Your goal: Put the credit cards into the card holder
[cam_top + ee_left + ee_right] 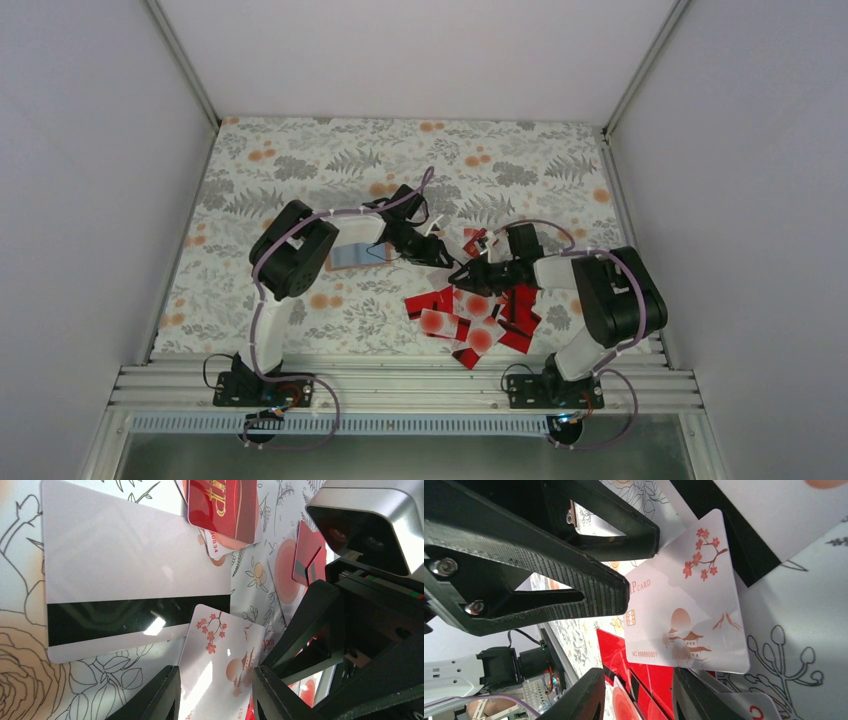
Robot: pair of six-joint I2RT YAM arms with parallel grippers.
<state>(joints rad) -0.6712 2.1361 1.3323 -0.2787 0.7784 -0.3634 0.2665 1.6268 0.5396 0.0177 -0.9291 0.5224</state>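
Left fingers (159, 692), white card (220, 660) between them, lengthwise, blossom end outward

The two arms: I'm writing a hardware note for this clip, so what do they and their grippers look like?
The left arm and right arm both have white links between bulky black joint housings, with lilac cables looped along them. The left gripper and right gripper are black, with tapering, finely ribbed fingers. A silver-cased camera sits on the right wrist.
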